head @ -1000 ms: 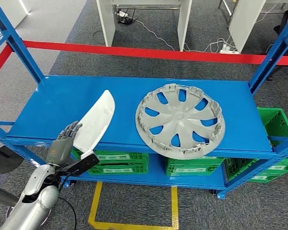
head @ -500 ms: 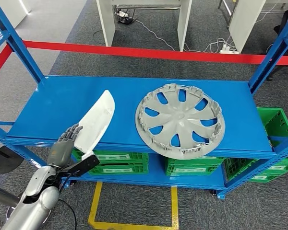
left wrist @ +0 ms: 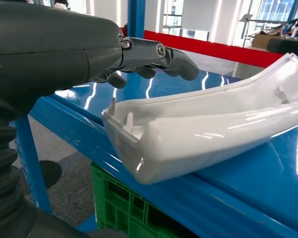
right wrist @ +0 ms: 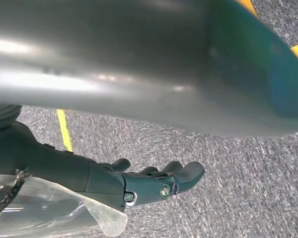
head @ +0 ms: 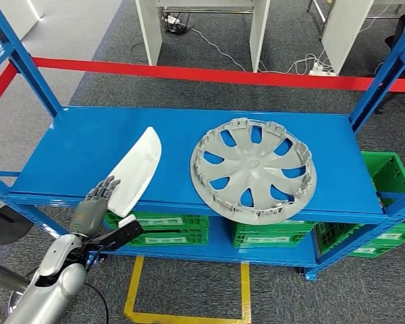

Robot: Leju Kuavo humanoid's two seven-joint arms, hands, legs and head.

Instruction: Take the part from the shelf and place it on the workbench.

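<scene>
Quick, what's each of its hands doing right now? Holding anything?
Left hand: open, fingers by the white part, not gripping it.
Right hand: open, holding nothing, hanging over the carpet.

One white part [head: 135,171], one grey hubcap [head: 253,169], one blue shelf [head: 78,145], several green crates [head: 162,228]

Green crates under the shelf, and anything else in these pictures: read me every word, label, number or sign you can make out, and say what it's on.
No text here can be read.
Green crates: pale label strips on their front walls, too small and blurred to read.
White part: no print seen.
Hubcap: no print seen.
Shelf: plain blue, no marking.
Floor: yellow tape and red tape, lines only, no words.
</scene>
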